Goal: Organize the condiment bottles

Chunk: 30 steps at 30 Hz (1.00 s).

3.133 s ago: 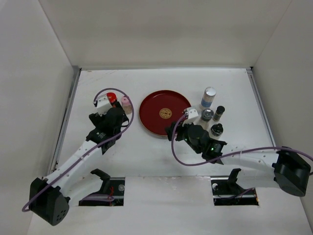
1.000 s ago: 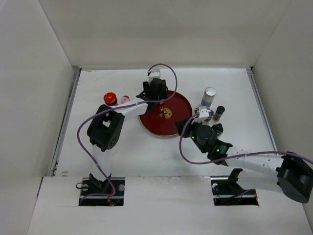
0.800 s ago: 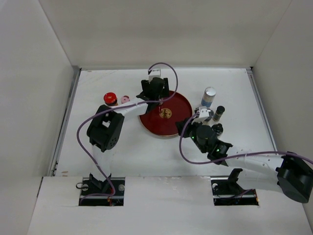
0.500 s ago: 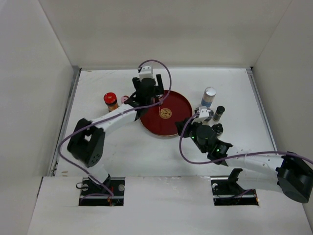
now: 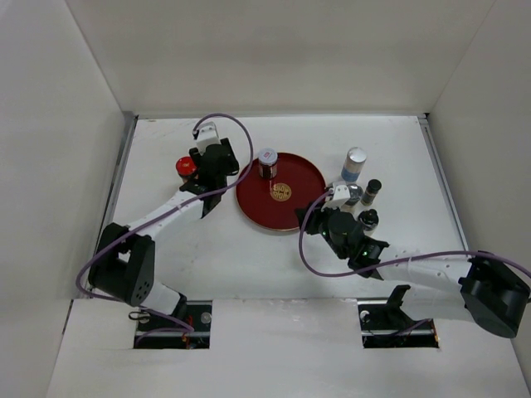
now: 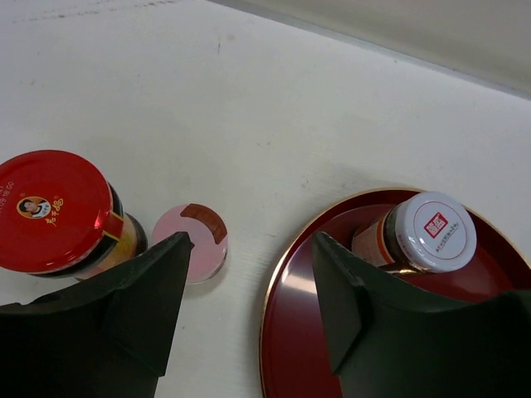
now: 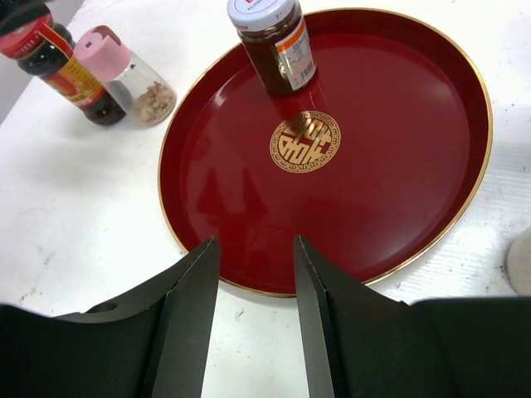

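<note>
**Red tray (image 5: 257, 203) holds one white-lidded jar (image 5: 267, 161) at its far edge; the other condiment bottles (image 5: 353, 164) stand off it.**
Left gripper (image 6: 249, 307), jaws open and empty, hovers left of the tray, just short of the pink-capped shaker (image 6: 197, 246), the likely next pick, beside the red-lidded jar (image 6: 54, 211); right gripper (image 7: 253, 319), also open, hangs over the tray's near rim.

Tray (image 7: 398, 166) gleaming glossy red lacquer with gold rim, bench (image 6: 290, 99) looking matt white, faintly rough, red lid (image 6: 51, 207) shining smooth, pink cap (image 6: 199, 236) looking matt plastic
</note>
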{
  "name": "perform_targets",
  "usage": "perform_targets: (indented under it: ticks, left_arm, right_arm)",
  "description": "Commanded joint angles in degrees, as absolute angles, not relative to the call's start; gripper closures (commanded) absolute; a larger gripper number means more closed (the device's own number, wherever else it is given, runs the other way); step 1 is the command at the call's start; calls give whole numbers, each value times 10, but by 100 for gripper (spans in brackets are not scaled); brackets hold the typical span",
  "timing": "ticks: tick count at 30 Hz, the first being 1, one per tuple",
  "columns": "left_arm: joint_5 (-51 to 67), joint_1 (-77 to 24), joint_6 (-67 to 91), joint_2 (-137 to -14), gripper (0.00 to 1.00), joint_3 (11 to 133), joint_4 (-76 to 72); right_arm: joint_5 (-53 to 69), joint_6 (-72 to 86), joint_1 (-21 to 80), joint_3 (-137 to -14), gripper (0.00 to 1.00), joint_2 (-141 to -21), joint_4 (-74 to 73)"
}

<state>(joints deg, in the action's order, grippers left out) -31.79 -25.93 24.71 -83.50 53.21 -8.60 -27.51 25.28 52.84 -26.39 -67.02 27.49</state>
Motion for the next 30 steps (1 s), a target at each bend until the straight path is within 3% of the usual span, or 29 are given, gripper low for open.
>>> perform_targets:
  ticks: [1, 21, 30]
  left_arm:
    - [-317, -247, 254, -851, 44, 541, -91]
    - [-366, -232, 254, -912, 47, 555, -91]
    - [-372, -235, 258, -892, 31, 533, -113]
  right_arm:
    - [-285, 254, 527, -276, 52, -666, 307]
    - [-275, 253, 527, -287, 51, -701, 304]
    - [-272, 255, 527, -291, 51, -708, 301]
